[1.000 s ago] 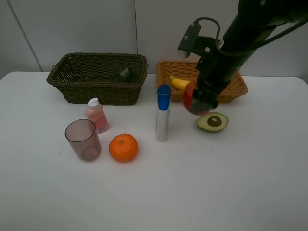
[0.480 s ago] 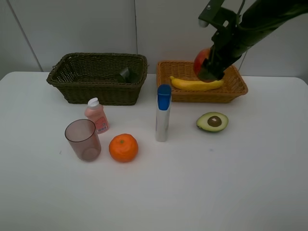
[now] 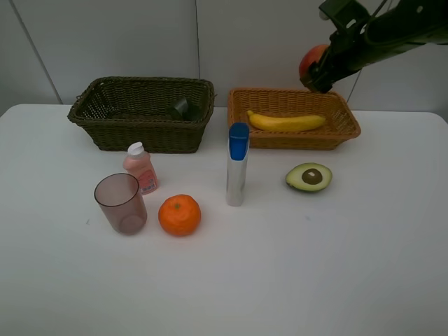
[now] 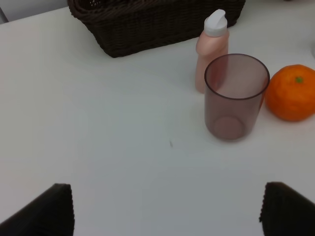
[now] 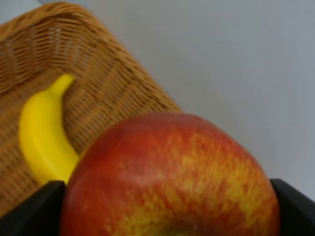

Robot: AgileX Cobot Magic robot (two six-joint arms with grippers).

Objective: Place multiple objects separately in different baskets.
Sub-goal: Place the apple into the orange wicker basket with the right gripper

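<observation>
Right end effector [image 3: 320, 72]: clamped on the red apple [image 3: 312, 61], one jaw on each side.
Red apple: held in the air above the far right end of the light orange-tan basket [image 3: 348, 127], not touching it.
Yellow banana [image 3: 286, 122]: lay inside that basket.
Left end effector [image 4: 162, 211]: spread wide, empty, above the desk [image 3: 294, 266] near the cup [image 4: 236, 98].
Dark olive-brown basket [image 3: 140, 136]: contained the dark green pump bottle [image 3: 180, 108].
On desk: avocado half [image 3: 309, 177], silver tube [image 3: 237, 168], orange [image 3: 179, 214], pink bottle [image 3: 141, 169].

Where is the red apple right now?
Upper right of the exterior high view: the red apple is held in the air by the right fingers, above the right part of the orange-tan basket that holds the banana.
</observation>
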